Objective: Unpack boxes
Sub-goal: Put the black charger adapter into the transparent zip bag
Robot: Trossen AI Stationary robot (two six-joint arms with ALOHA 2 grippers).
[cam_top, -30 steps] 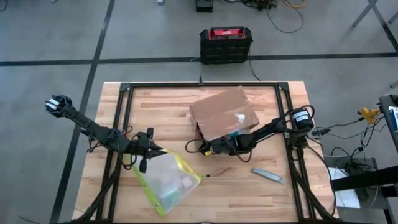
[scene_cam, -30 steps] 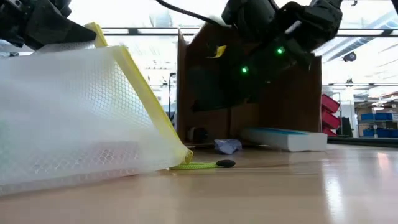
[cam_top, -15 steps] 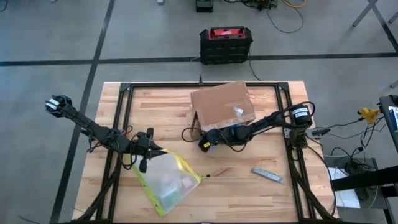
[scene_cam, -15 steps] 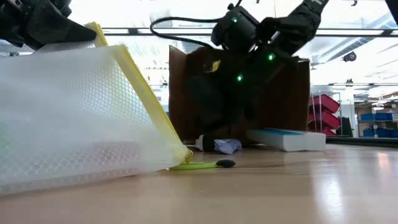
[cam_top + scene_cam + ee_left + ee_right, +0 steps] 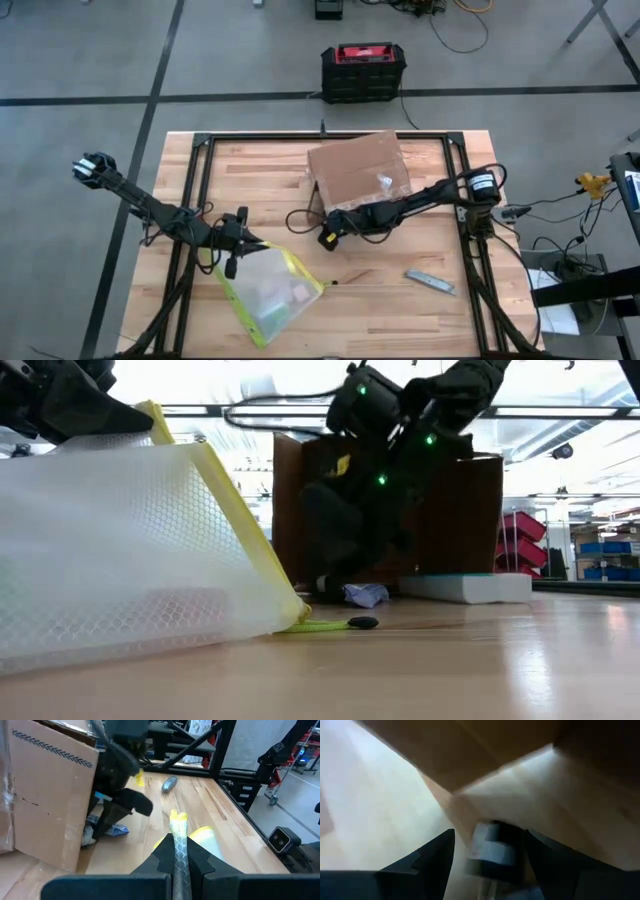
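Note:
The brown cardboard box (image 5: 358, 170) with clear tape stands on the table's far middle, its dark side facing the near edge (image 5: 440, 510). My right gripper (image 5: 327, 236) is low at the box's near left corner. It is open, with a small dark-and-white item (image 5: 495, 852) between its fingers; I cannot tell if they touch it. That item (image 5: 326, 587) lies on the table beside a crumpled bluish scrap (image 5: 366, 595). My left gripper (image 5: 232, 252) is shut on the clear pouch (image 5: 270, 295). My left gripper holds the clear pouch by its yellow-green edge (image 5: 179, 827), pinched between the two fingers. That edge is raised, and the pouch slopes down from it with its lower part (image 5: 120, 630) lying on the table.
A flat white-and-blue packet (image 5: 465, 587) lies by the box's near side. A grey oblong item (image 5: 430, 282) lies near the table's right near corner. The pouch's zipper pull (image 5: 350, 624) trails on the wood. A black-and-red case (image 5: 362, 70) sits on the floor beyond the table.
My right gripper moved down at the box's near left corner. The box, tilted up a second ago, dropped back and shifted toward the far edge. The small dark-and-white item was already in sight at the box's near left corner.

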